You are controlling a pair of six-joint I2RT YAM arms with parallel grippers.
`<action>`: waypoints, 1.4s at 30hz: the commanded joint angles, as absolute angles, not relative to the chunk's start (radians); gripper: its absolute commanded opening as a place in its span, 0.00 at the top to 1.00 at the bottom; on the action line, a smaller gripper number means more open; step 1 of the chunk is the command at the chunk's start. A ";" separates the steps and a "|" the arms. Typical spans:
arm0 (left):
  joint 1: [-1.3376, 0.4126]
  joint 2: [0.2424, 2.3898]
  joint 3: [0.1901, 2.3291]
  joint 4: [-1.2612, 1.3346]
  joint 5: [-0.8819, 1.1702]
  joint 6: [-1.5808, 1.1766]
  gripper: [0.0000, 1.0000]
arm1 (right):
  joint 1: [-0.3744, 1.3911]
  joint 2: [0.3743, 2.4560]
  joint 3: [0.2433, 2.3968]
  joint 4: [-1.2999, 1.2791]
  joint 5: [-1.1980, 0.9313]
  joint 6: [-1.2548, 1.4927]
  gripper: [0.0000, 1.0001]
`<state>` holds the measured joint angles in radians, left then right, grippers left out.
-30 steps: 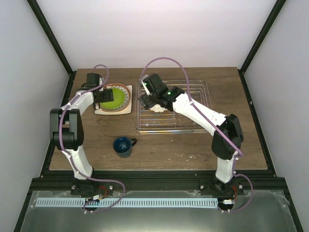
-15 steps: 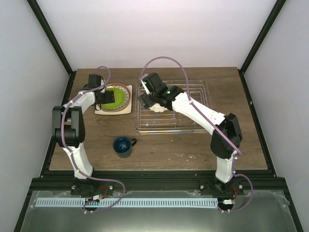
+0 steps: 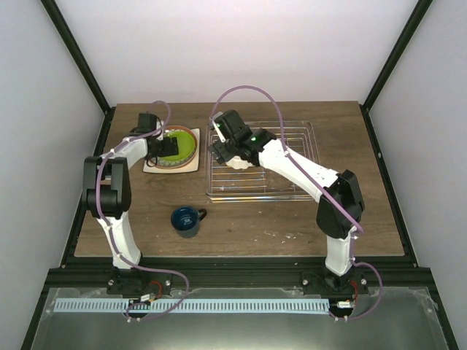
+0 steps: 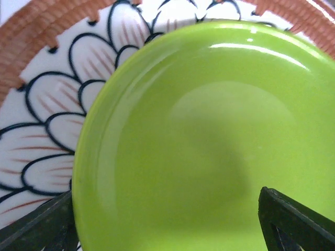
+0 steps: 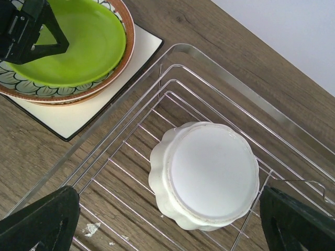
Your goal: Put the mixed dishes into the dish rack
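The lime-green plate (image 3: 179, 144) lies on the beige floral plate (image 3: 192, 152), which lies on the white square plate (image 3: 150, 167) at the back left. My left gripper (image 3: 165, 148) hangs low over the green plate (image 4: 209, 130), open, with one finger (image 4: 293, 222) at its edge, the other over its middle, and the floral plate (image 4: 47, 104) behind. The small white scalloped bowl (image 5: 207, 175) lies upside down in the wire dish rack (image 5: 235, 78). My right gripper (image 5: 170, 191) is open above it, not touching. The dark blue mug (image 3: 187, 220) stands on the table in front.
The rack (image 3: 292, 192) sits to the right of the plate stack, their edges close together. The left gripper (image 5: 26, 26) shows on the green plate (image 5: 78, 47) in the right wrist view. White crumbs (image 5: 90, 228) lie under the rack wires.
My left gripper has moved down towards the green plate and a little to the right. The right arm and the bowl have barely moved.
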<state>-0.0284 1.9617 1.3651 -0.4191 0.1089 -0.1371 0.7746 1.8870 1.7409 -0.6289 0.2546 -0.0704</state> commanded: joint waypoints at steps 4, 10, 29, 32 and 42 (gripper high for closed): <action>-0.035 2.001 1.369 -0.435 0.154 -0.166 0.08 | 0.764 1.901 1.791 -0.647 0.260 -0.078 0.05; -0.035 2.001 1.386 -0.449 0.135 -0.153 0.08 | 0.764 1.905 1.792 -0.646 0.259 -0.079 0.05; 0.019 1.992 1.300 -0.370 0.296 -0.204 0.88 | 0.764 1.914 1.786 -0.636 0.275 -0.100 0.06; 0.038 1.974 1.287 -0.370 0.319 -0.211 0.92 | 0.766 1.921 1.786 -0.632 0.271 -0.107 0.06; 0.070 1.922 1.231 -0.336 0.377 -0.223 1.00 | 0.764 1.935 1.830 -0.608 0.187 -0.119 0.06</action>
